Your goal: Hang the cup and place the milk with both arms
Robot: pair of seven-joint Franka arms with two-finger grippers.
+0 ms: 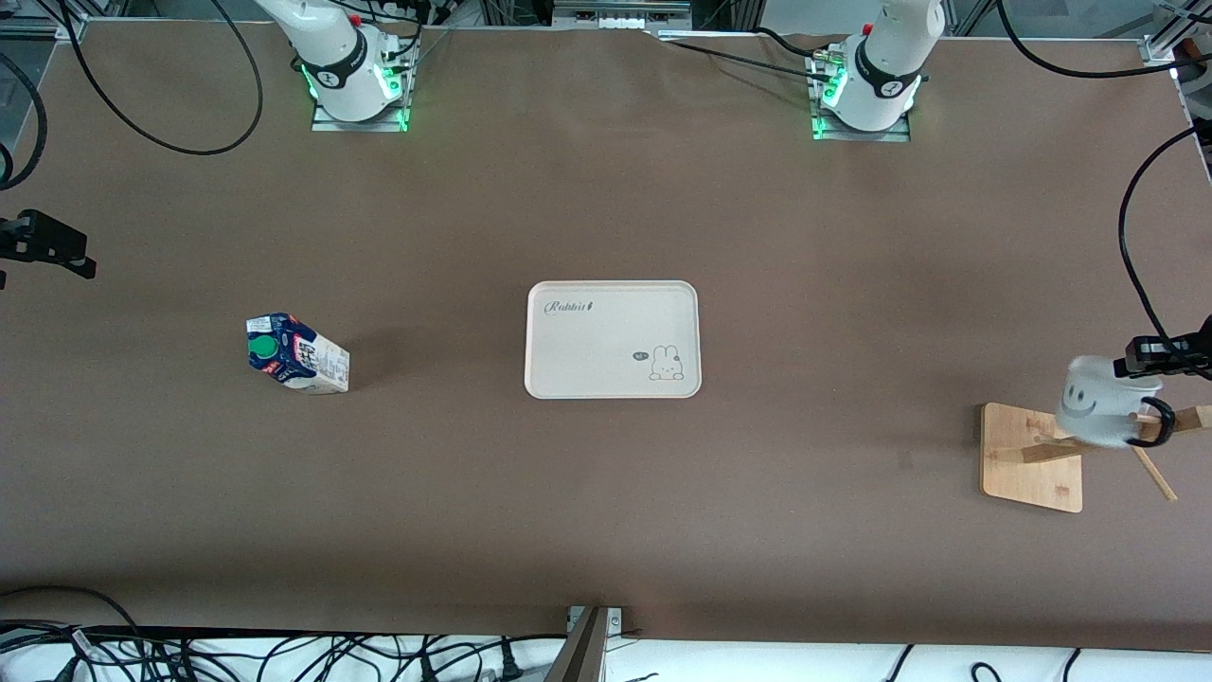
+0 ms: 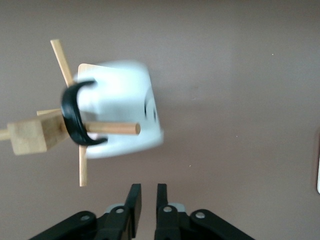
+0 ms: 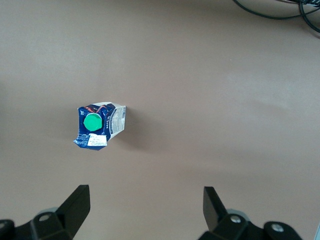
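The white cup (image 1: 1103, 403) with the smiley face hangs by its black handle on a peg of the wooden rack (image 1: 1018, 455) at the left arm's end of the table. In the left wrist view the cup (image 2: 117, 115) is blurred, its handle around the peg of the rack (image 2: 30, 135). My left gripper (image 1: 1141, 365) is beside the cup; its fingers (image 2: 148, 192) stand a little apart and hold nothing. The milk carton (image 1: 298, 353) stands upright toward the right arm's end. My right gripper (image 1: 52, 248) is high above the table, open wide (image 3: 145, 195), empty, with the milk (image 3: 97, 126) below it.
A cream tray (image 1: 530, 339) with a rabbit print lies in the middle of the table. Black cables run along the table's edges near both arm bases.
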